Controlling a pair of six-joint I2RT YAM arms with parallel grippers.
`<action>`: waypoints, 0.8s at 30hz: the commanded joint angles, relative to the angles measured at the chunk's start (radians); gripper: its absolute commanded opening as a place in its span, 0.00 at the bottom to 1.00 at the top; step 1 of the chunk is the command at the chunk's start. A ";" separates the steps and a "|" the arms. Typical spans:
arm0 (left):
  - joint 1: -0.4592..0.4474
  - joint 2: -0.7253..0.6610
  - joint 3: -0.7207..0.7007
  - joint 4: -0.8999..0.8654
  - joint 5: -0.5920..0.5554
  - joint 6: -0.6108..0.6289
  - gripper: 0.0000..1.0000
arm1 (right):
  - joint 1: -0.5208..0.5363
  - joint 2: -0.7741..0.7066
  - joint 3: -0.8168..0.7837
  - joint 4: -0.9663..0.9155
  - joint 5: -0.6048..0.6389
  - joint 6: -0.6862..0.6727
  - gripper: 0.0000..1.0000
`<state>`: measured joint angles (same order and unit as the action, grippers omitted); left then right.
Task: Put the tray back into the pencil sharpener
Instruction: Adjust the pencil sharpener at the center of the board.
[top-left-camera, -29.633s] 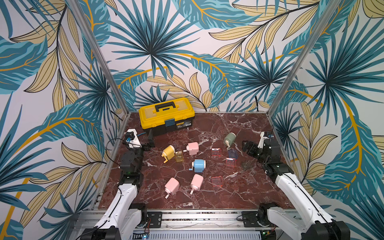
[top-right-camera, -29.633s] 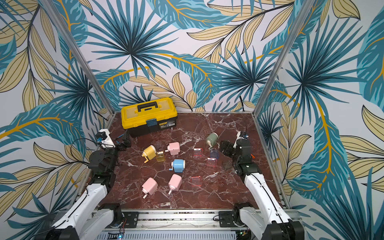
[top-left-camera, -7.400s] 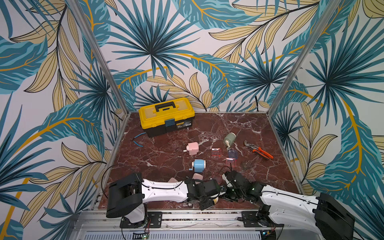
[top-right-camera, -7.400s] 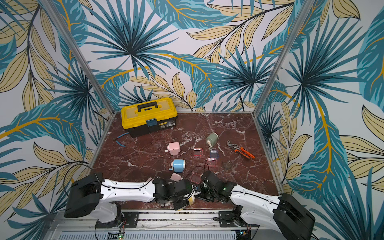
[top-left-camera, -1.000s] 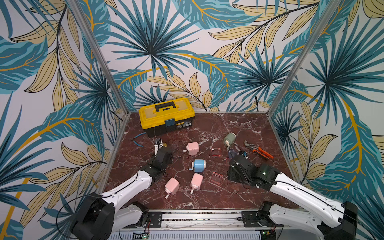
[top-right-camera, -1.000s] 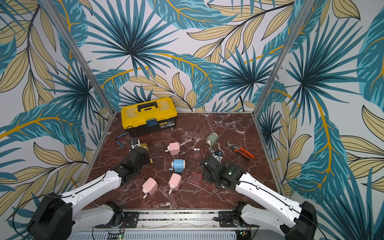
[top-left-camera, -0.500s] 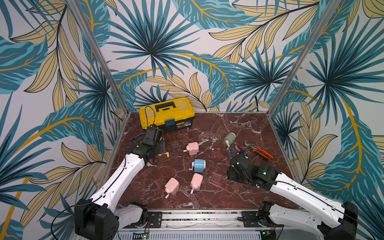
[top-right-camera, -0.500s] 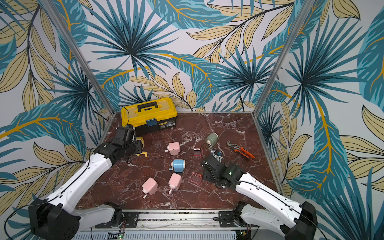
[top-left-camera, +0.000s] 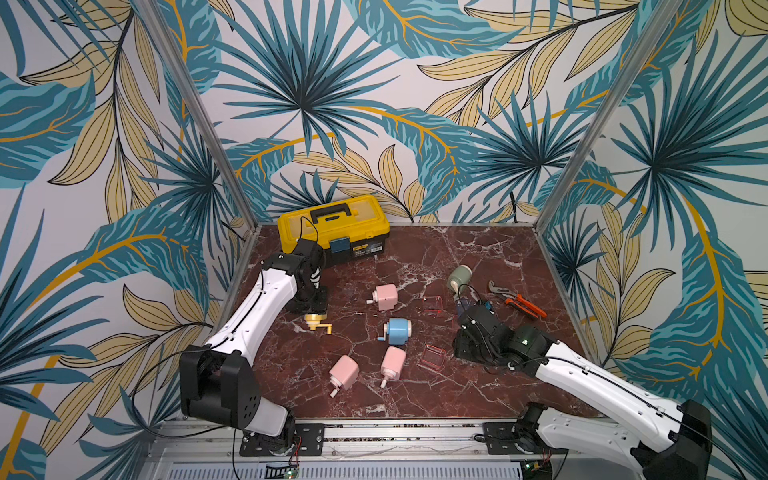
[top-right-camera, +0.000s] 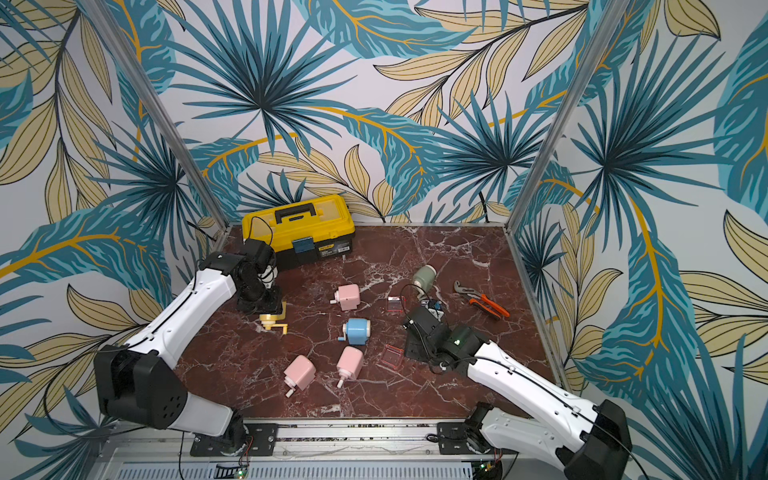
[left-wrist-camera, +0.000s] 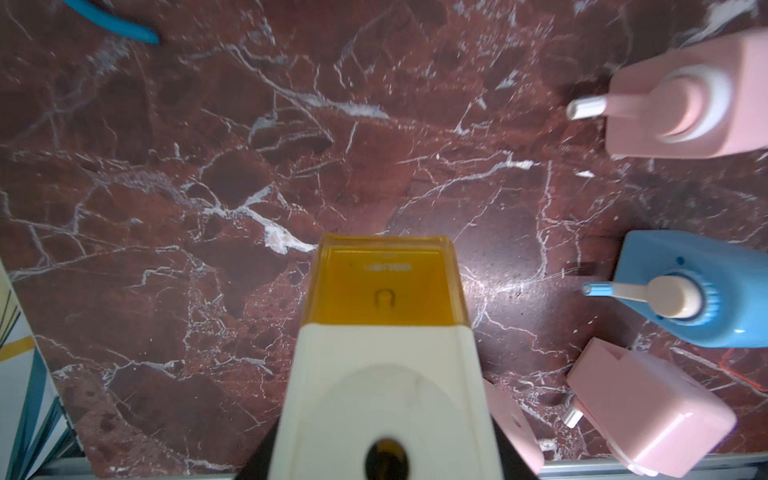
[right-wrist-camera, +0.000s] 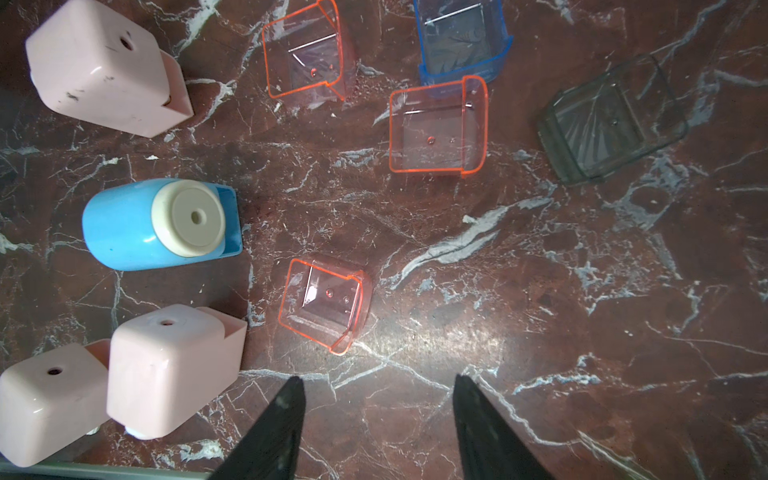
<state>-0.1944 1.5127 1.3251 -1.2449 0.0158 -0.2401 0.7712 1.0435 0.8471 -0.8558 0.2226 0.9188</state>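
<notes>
My left gripper (left-wrist-camera: 386, 461) is shut on a yellow pencil sharpener (left-wrist-camera: 386, 374) whose amber tray (left-wrist-camera: 384, 286) sits in its slot. In both top views the sharpener (top-left-camera: 314, 322) (top-right-camera: 272, 322) hangs low over the back left of the table, under the left gripper (top-left-camera: 311, 305). My right gripper (right-wrist-camera: 377, 384) stands open and empty over bare marble, beside a loose red tray (right-wrist-camera: 322, 305) (top-left-camera: 432, 357). Pink sharpeners (right-wrist-camera: 170, 365) (right-wrist-camera: 104, 66) and a blue one (right-wrist-camera: 158, 224) lie with their slots empty.
Further loose trays lie ahead of the right gripper: red (right-wrist-camera: 436, 124), red (right-wrist-camera: 307, 56), blue (right-wrist-camera: 461, 37), dark grey (right-wrist-camera: 611, 120). A yellow toolbox (top-left-camera: 332, 228) stands at the back left. A green sharpener (top-left-camera: 459, 278) and orange pliers (top-left-camera: 521, 305) lie at the right.
The left arm has lowered its gripper, which now holds the yellow sharpener at the back left. The right arm has moved too.
</notes>
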 joint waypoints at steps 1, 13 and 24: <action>0.015 0.051 0.043 -0.048 0.000 0.043 0.00 | -0.012 0.012 0.010 0.013 -0.015 -0.030 0.59; 0.038 0.329 0.189 -0.083 0.068 0.104 0.00 | -0.063 0.033 0.016 0.018 -0.053 -0.072 0.59; 0.059 0.435 0.257 -0.133 0.079 0.137 0.05 | -0.101 0.075 0.031 0.033 -0.093 -0.106 0.59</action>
<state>-0.1471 1.9327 1.5463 -1.3392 0.0803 -0.1238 0.6750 1.1061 0.8543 -0.8345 0.1440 0.8364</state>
